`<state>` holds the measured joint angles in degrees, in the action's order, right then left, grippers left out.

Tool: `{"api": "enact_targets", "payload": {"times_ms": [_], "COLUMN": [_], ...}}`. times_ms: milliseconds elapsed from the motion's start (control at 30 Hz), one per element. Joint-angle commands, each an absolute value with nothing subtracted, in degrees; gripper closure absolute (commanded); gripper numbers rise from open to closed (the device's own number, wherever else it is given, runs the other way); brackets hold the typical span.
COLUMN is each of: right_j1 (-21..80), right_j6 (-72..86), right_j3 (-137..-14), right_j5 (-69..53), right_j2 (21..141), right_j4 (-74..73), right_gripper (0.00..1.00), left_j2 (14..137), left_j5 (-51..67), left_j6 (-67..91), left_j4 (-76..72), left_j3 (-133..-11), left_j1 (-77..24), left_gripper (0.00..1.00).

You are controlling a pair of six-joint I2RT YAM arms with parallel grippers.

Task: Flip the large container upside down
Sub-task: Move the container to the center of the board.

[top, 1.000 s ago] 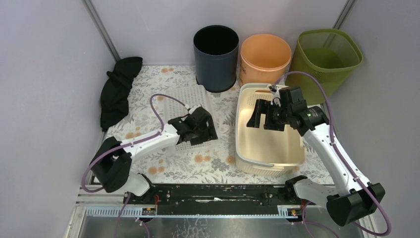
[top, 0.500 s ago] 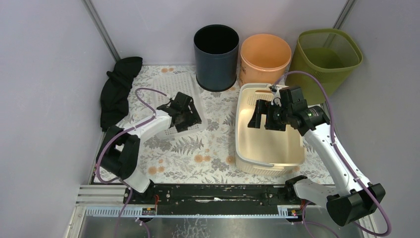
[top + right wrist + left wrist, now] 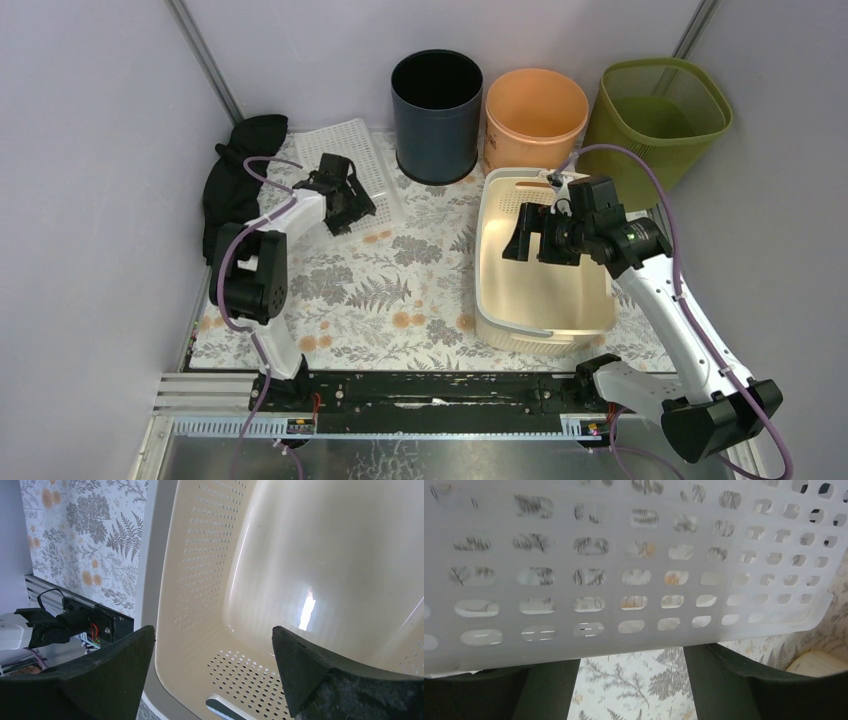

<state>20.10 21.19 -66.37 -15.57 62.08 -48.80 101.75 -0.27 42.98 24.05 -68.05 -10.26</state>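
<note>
Floral tabletop (image 3: 400, 300) — container (image 3: 487, 262) mouth-up, lengthwise near-to-far; right end effector (image 3: 212, 645) released, left end effector (image 3: 345, 200) unclear

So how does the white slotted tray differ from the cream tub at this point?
The white tray is flat, shallow and slotted all over; the cream tub is deep, with small holes only in patches. The tray sits far left at the left gripper; the tub stands right, mouth up, the open right gripper above its floor. Both are pale perforated plastic.
</note>
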Motion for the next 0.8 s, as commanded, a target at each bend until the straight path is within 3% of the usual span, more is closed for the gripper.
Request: {"api": "enact_targets", "payload": {"times_ms": [0,333,767], "right_j1": [20.4,20.4,20.4], "right_j6": [20.0,19.2,18.6], "right_j3": [-67.3,-65.7,-64.6], "right_j5": [-14.8,-14.9,-15.1], "right_j2": [60.5,61.2,62.9], "right_j4": [-49.6,-48.9,-47.7], "right_gripper": [0.05,0.05,0.05], "left_j2": [104.8,106.0,113.9], "left_j5": [-1.3,-7.3,-6.5], "left_j6": [40.8,44.8,45.0], "left_j4": [23.7,22.6,23.8], "left_j3": [-72.9,-72.5,-80.3], "left_j1": [-7.4,-1.7,6.3], "left_gripper": [0.22,0.22,0.22]}}
